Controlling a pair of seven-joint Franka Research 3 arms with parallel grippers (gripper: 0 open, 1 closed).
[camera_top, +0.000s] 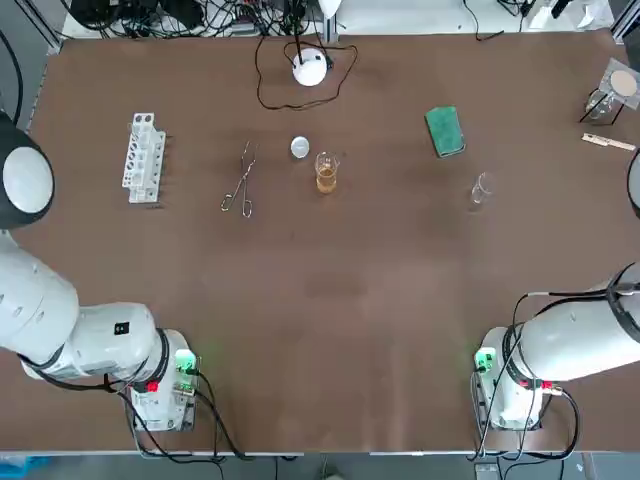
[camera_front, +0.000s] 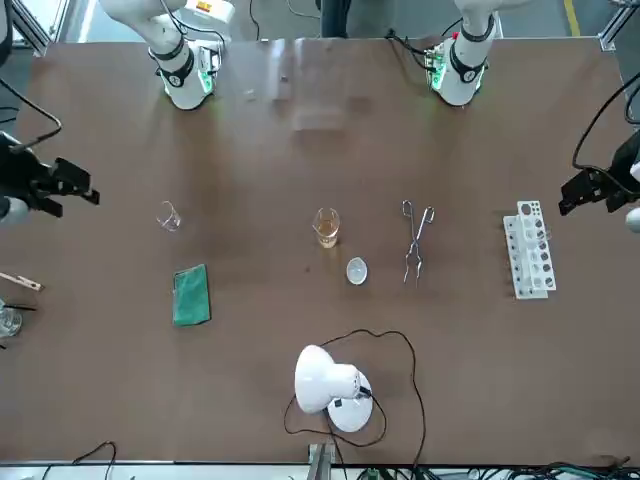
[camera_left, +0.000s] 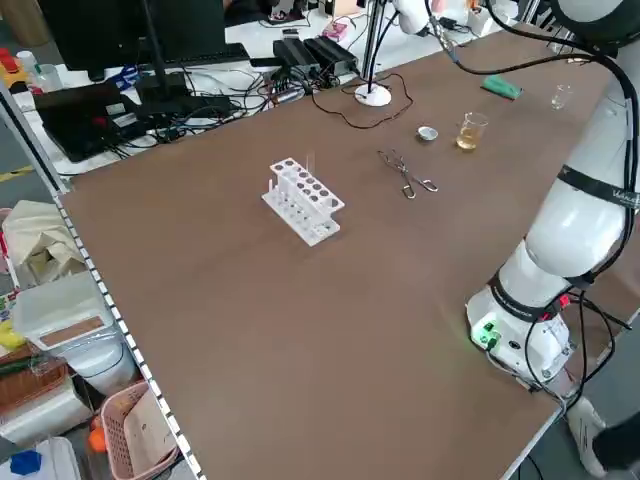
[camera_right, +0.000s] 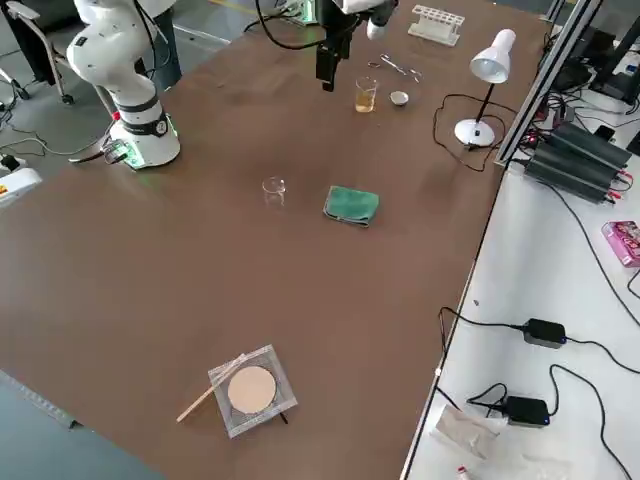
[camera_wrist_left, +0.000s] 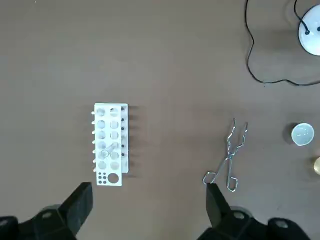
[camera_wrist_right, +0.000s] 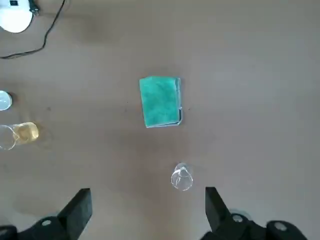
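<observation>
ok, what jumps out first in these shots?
The small glass beaker of amber liquid sits mid-table, between the metal tongs and the green folded cloth. The white desk lamp stands at the far edge. Both hover open: left pincer near the white test-tube rack, right pincer near a small empty glass beaker.

A white test-tube rack stands holes-up at the robot's left. Well apart, at its right, a small clear glass beaker stands upright, empty.
</observation>
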